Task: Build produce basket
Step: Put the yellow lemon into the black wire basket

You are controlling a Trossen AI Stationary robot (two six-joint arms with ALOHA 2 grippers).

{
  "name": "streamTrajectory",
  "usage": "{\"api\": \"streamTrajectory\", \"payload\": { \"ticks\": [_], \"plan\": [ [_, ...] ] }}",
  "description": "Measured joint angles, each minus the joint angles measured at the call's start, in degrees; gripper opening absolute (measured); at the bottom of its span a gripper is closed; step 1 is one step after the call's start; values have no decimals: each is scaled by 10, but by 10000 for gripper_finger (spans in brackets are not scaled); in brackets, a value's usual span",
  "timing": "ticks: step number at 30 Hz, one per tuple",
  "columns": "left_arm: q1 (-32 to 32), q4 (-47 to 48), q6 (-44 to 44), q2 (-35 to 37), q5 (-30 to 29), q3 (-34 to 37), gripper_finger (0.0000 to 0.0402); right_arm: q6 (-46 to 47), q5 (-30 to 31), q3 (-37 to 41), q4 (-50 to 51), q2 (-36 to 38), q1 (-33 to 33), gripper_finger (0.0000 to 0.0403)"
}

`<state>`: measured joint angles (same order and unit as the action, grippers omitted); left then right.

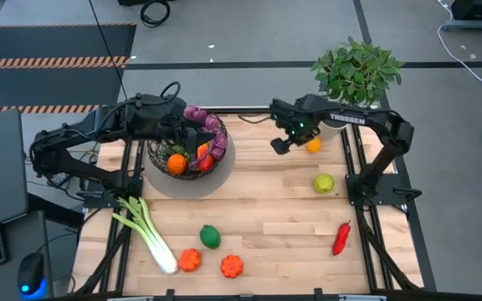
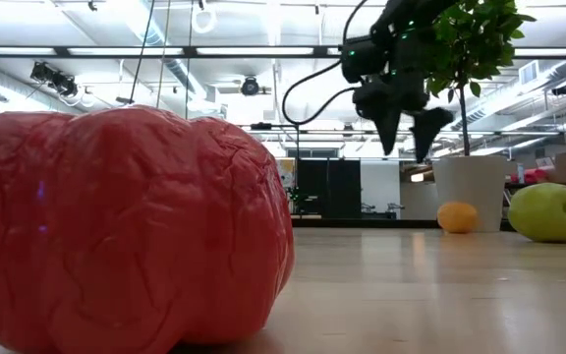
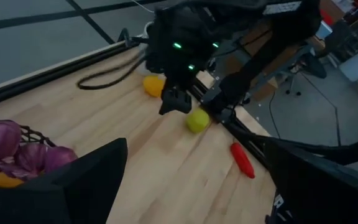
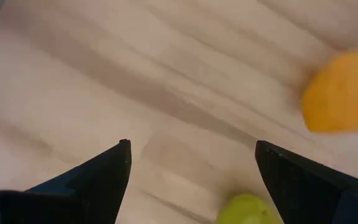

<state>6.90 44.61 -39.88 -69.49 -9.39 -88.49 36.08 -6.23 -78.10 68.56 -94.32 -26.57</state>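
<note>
The dark wire basket [image 1: 189,155] stands at the table's far left and holds purple onions [image 1: 212,132], an orange [image 1: 176,163] and other pieces. My left gripper [image 1: 192,138] hovers over it, open and empty; the onions lie at the left edge of the left wrist view. My right gripper [image 1: 281,144] is open and empty above the bare table, left of a yellow-orange lemon [image 1: 313,145]. The gripper [image 4: 191,146] also shows in its own wrist view with the lemon [image 4: 344,90], and in the low view [image 2: 408,133].
A yellow-green fruit [image 1: 324,183] and a red chilli [image 1: 340,238] lie at the right. A leek [image 1: 145,232], a green lime [image 1: 210,237] and two orange pieces [image 1: 190,260] [image 1: 231,266] lie near the front edge. A potted plant [image 1: 358,71] stands at the far right.
</note>
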Motion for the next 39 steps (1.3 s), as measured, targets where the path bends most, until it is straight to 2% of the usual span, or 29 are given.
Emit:
{"api": "streamTrajectory", "payload": {
  "ticks": [6,10,15,23,31,39],
  "plan": [
    [0,1,1,0,0,0,385,254,152,82,-47,63,63,346],
    [0,13,17,0,0,0,385,386,201,142,-75,94,90,346],
    [1,42,21,0,-13,0,385,465,240,196,-72,102,96,346],
    [7,69,-30,-8,-25,0,385,477,331,254,-142,101,62,346],
    [32,87,-62,-16,-26,0,385,385,338,316,-203,100,4,346],
    [42,84,-68,-20,-26,0,385,353,312,360,-334,100,-28,346]
  ]
}}
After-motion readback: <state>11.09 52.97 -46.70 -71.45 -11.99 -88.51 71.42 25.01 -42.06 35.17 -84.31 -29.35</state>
